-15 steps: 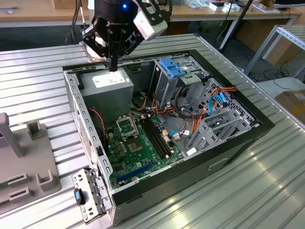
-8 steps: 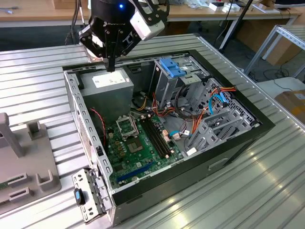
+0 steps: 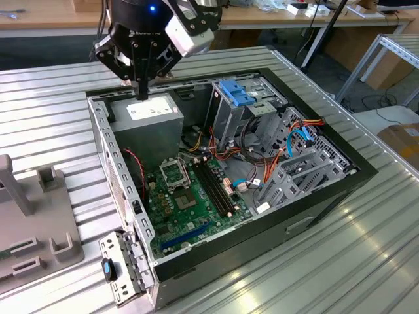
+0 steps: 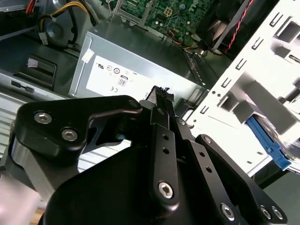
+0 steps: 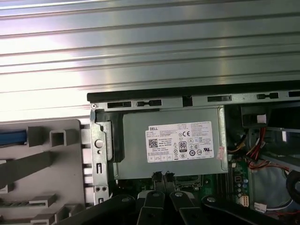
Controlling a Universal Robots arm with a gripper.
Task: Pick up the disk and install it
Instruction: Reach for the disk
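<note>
My gripper (image 3: 141, 91) hangs just above the grey power-supply box (image 3: 154, 112) at the back corner of the open computer case (image 3: 330, 196). Its black fingers are shut with nothing between them, in both wrist views (image 4: 161, 96) (image 5: 162, 176). The disk mostly lies outside the pictures: a strip of its blue carrier rail (image 5: 11, 137) shows on the grey plastic fixture (image 5: 42, 161) beside the case, and the rail (image 4: 266, 142) shows again past that fixture in the second wrist view. The gripper is well apart from it.
A blue plastic bracket (image 3: 236, 93) tops the upright metal cage inside the case. The green motherboard (image 3: 190, 203) and orange and red cables (image 3: 275, 154) fill the case floor. The grey fixture (image 3: 36, 222) stands at the exterior view's left on the ribbed metal table (image 3: 366, 261).
</note>
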